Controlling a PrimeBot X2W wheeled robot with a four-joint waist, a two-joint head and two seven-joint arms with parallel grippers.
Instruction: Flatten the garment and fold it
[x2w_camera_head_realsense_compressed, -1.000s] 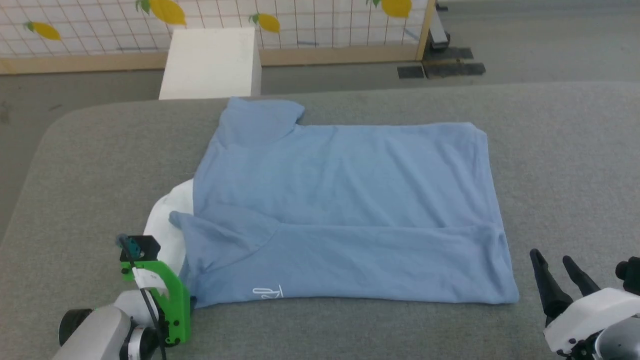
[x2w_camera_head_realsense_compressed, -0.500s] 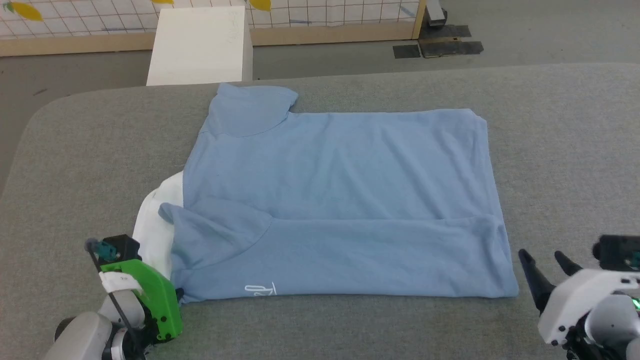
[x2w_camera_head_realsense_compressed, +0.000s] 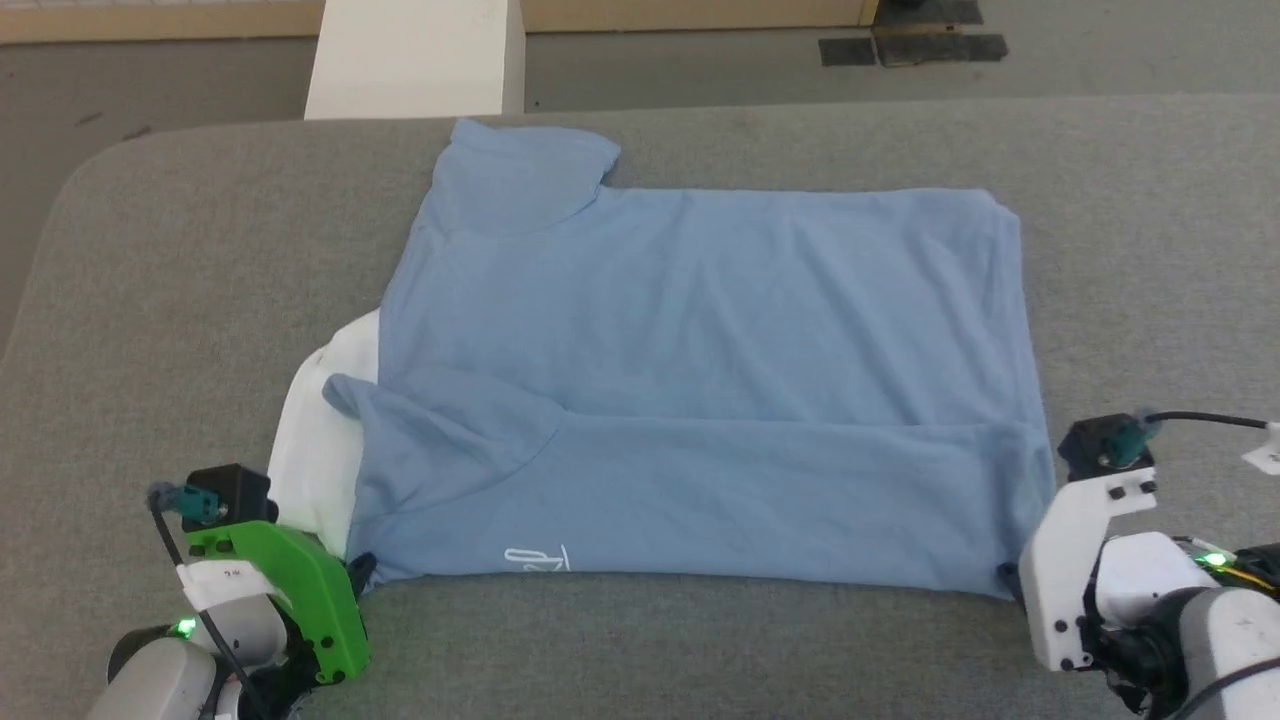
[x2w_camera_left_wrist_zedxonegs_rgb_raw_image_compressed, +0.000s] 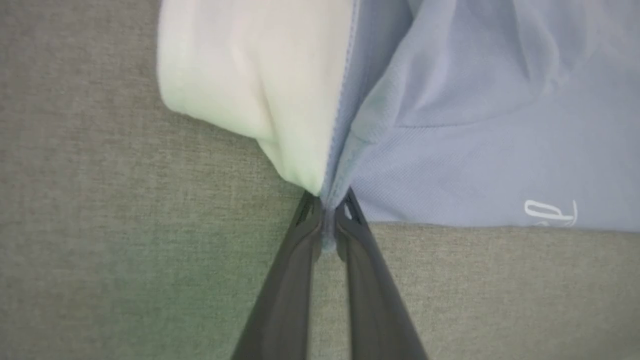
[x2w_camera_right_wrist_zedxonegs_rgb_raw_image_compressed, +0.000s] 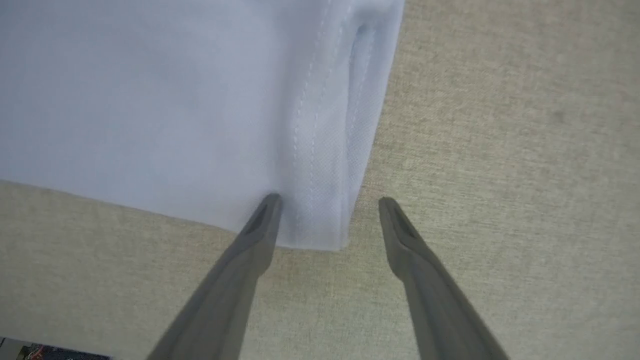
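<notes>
The garment (x2w_camera_head_realsense_compressed: 700, 370), a light blue short-sleeved shirt, lies flat on the grey table (x2w_camera_head_realsense_compressed: 200, 250) with its near edge folded over. A white fabric piece (x2w_camera_head_realsense_compressed: 320, 440) sticks out at its left end, and a small white mark (x2w_camera_head_realsense_compressed: 537, 560) sits near the front edge. My left gripper (x2w_camera_left_wrist_zedxonegs_rgb_raw_image_compressed: 327, 212) is shut on the near left corner, where the blue and the white fabric (x2w_camera_left_wrist_zedxonegs_rgb_raw_image_compressed: 250, 75) meet. My right gripper (x2w_camera_right_wrist_zedxonegs_rgb_raw_image_compressed: 327, 200) is open, with the hemmed near right corner (x2w_camera_right_wrist_zedxonegs_rgb_raw_image_compressed: 320, 220) lying between its fingers. From the head, that gripper (x2w_camera_head_realsense_compressed: 1010, 580) sits at this corner.
A white box (x2w_camera_head_realsense_compressed: 415, 60) stands on the floor just past the table's far edge. Dark floor plates (x2w_camera_head_realsense_compressed: 910, 45) lie at the back right. Bare grey table surface surrounds the shirt on the left, right and front.
The head camera has tilted down. My right gripper has swung in from the lower right to the shirt's near right corner. My left gripper stays at the near left corner.
</notes>
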